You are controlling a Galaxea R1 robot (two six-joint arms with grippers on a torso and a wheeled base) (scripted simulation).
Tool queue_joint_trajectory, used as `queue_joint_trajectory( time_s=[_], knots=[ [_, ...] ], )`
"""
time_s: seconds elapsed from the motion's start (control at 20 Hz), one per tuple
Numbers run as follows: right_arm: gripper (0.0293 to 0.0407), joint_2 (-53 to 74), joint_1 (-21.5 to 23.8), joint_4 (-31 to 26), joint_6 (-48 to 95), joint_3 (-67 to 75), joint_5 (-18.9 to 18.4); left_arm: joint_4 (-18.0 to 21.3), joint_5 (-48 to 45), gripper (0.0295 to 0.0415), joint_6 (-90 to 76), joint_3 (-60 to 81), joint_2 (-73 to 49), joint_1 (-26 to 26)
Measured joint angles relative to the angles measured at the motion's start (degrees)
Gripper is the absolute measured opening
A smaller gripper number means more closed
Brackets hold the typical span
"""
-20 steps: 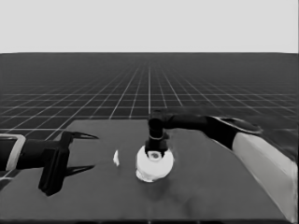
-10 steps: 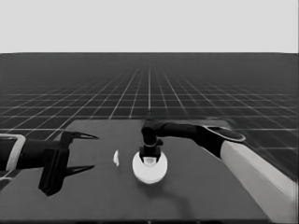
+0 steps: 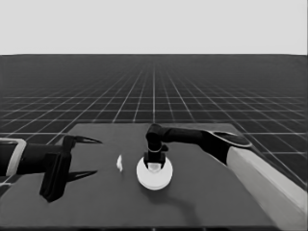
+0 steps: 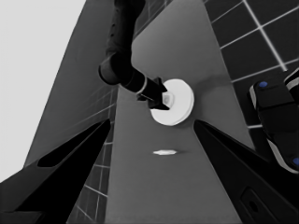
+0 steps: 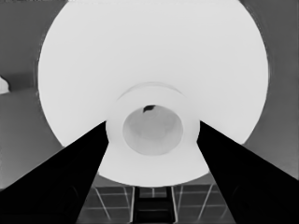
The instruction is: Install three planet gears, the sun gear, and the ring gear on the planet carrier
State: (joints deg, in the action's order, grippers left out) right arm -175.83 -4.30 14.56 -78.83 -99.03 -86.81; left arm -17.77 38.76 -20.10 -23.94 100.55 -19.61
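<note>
The larger round part (image 3: 154, 173) sits near the middle of the tabletop (image 3: 207, 202), and it is the only round part I can see; no smaller round part and no gears show anywhere, so I judge they lie hidden beneath it. It looks flat and settled.

The right arm reaches in over the far side of it, and the right claw (image 3: 154, 163) hangs straight down on the raised hub (image 5: 152, 128). From the right wrist view its two fingers stand spread on either side of the hub, right against it. They look to be pinching it.

The left claw (image 3: 79, 156) waits over the left end of the tabletop, fingers spread wide, holding nothing.

Between that idle claw and the larger round part lies a thin white piece (image 3: 119, 162), near the part but apart from it.

To my eye this is the last step: the top part is placed over the stack and is still held. What the next move seems to call for is letting go, then a straight lift of the right claw, clear of the hub without nudging the part sideways.
</note>
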Motion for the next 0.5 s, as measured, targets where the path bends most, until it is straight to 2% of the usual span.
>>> queue_joint_trajectory(
  time_s=[0.5],
  knots=[
    [0.0348,0.0,-0.6,0.0,-4.9,-0.1,0.0,0.0,0.0,0.0385,0.0,0.0,0.0,0.0]
  ],
)
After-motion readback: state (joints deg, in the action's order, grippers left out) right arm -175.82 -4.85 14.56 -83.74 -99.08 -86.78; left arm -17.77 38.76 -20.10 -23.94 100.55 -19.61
